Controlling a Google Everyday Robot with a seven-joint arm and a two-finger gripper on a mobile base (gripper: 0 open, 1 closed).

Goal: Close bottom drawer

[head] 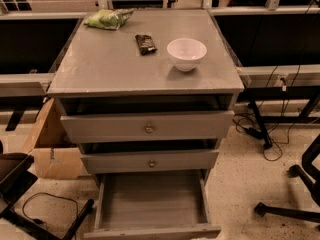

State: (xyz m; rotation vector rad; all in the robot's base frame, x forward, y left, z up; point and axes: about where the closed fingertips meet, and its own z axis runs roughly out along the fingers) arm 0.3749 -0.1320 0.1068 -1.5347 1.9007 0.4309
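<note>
Out of the camera view is where my gripper is, so I cannot tell its state. The lowest grey wooden drawer point(150, 201) of the grey wooden cabinet point(110, 66) stands pulled far out toward the lower edge of the view, its plain grey inside bare and its front panel partly cut off by that edge. Just above it, the grey middle drawer point(115, 162) with a small round brass-coloured knob point(151, 163) sits slightly out, a dark gap over its front. The taller grey top drawer point(100, 128) is likewise a little ajar. On the cabinet top rest a round white bowl point(186, 53), a small dark wrapped packet point(145, 43) just left of it, and a crumpled green bag point(107, 19) at the far left corner. A brown cardboard box point(52, 151) stands on the speckled floor point(240, 184) beside the cabinet's left side; black cables point(260, 129) and a black chair base point(295, 211) lie to the right.
</note>
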